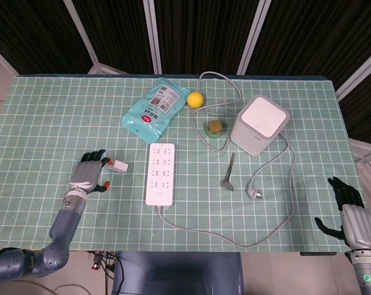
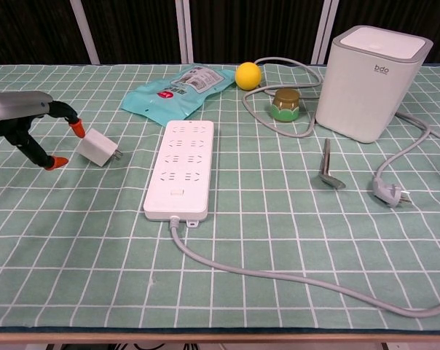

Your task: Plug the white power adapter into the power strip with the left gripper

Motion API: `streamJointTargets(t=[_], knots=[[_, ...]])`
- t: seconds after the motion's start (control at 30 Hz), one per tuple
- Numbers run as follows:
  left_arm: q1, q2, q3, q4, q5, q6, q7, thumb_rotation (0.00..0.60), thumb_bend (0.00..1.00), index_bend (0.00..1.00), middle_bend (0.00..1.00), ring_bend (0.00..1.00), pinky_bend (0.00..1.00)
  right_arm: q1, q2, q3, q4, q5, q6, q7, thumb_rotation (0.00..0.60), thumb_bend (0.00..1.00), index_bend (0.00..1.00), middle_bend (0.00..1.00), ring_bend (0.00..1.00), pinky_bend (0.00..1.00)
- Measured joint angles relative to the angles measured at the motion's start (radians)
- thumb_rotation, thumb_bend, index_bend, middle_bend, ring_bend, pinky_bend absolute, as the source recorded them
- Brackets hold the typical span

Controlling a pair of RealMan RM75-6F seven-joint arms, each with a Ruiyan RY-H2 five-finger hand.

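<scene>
Lying on the green checked tablecloth (image 1: 44, 117) on the left part of the tabletop, the white power adapter (image 2: 97, 147) is just at the tips of the left hand (image 1: 86, 175), on the side of the hand that faces the power strip (image 2: 181, 168). In the chest view one orange-tipped finger (image 2: 76, 127) reaches to the upper left corner of the adapter and seems to touch it, while the other orange tip is lower and stays apart from the adapter, near the cloth. The fingers are spread, with a clear gap between these 2 tips, and they do not close around the adapter; whether the upper tip really presses on it I cannot tell. The adapter is tilted, one corner lifted, and its metal prongs point to the right, toward the long left side of the power strip, and a little downward. Its long axis runs roughly across the tabletop, from the left edge toward the strip, and the adapter and the strip are near but not touching. The left hand is low over the cloth with the back upward in the head view, fingers pointing away from the front edge and slightly toward the adapter, and the grey forearm comes up from the front left corner. The right hand (image 1: 347, 208) is above the front right corner of the tabletop, holding nothing, its dark fingers apart.
</scene>
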Motion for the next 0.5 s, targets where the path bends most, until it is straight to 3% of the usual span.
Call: streamJointTargets(t=[0.5], knots=[[-0.018, 0.007, 0.008, -0.021, 0.015, 0.019, 0.005, 0.6, 0.33, 0.27, 0.0, 0.0, 0.0, 0.0, 0.0, -0.001, 0.001, -0.002, 0.001, 0.0, 0.6, 0.34, 0.0, 0.0, 0.0, 0.0]])
